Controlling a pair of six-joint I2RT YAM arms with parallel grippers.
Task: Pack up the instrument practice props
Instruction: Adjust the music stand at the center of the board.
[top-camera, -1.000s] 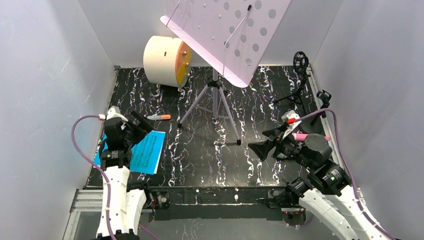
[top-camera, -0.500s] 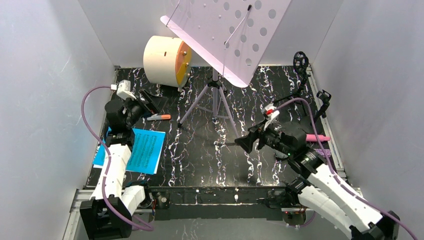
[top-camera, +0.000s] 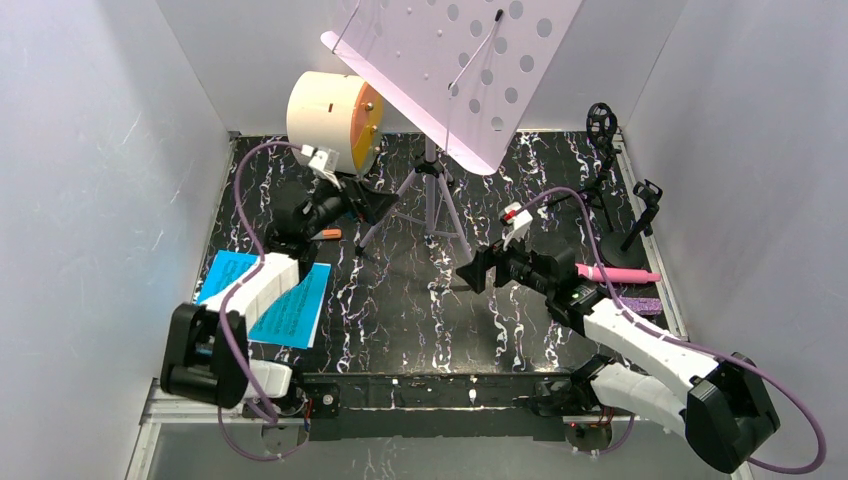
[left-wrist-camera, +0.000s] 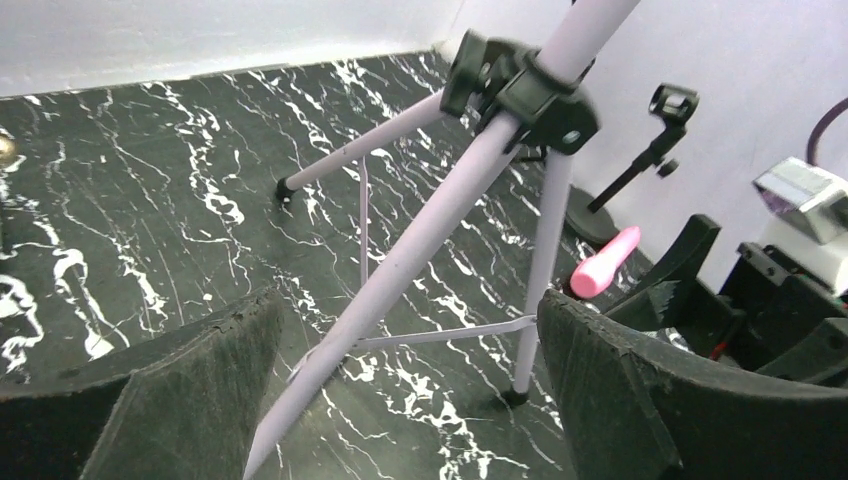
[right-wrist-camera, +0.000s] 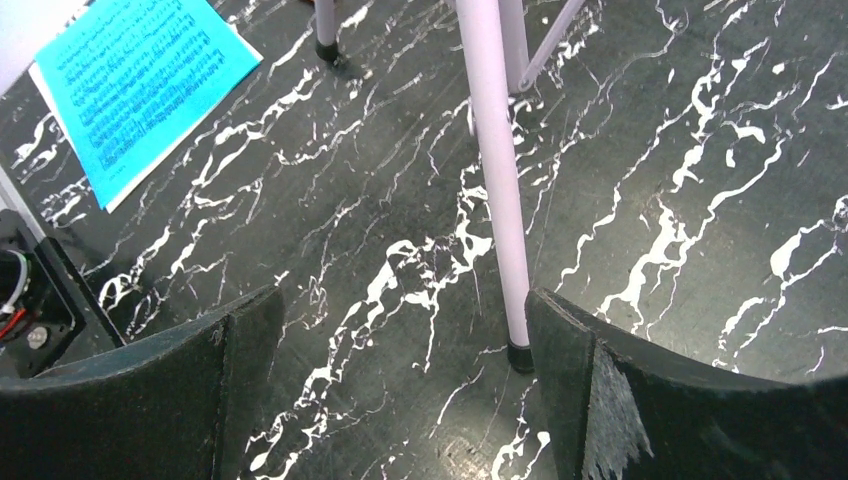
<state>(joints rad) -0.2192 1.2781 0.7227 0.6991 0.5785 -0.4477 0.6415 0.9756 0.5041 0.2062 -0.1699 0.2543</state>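
The lilac perforated music rack (top-camera: 450, 70) stands mid-table on tripod legs (top-camera: 430, 205). My left gripper (top-camera: 375, 205) is open at the legs' left side. In the left wrist view one leg (left-wrist-camera: 400, 270) slants through the gap of that gripper (left-wrist-camera: 410, 380), clear of both fingers. My right gripper (top-camera: 478, 272) is open at the front right leg. That leg (right-wrist-camera: 497, 170) ends just inside the right finger of the gripper (right-wrist-camera: 405, 380). A pink microphone (top-camera: 615, 273) and a glittery purple one (top-camera: 640, 305) lie at the right. Blue sheet-music pages (top-camera: 290, 300) lie at the left.
Two thin black mic tripods (top-camera: 603, 140) (top-camera: 645, 205) stand at the back right. A cream drum with an orange face (top-camera: 333, 120) sits at the back left. A small orange marker (top-camera: 328, 234) lies under the left arm. White walls close in three sides.
Both arms have reached in toward the rack's legs: the left up and right from over the blue pages, the right leftward away from the pink microphone. Both grippers stayed open.
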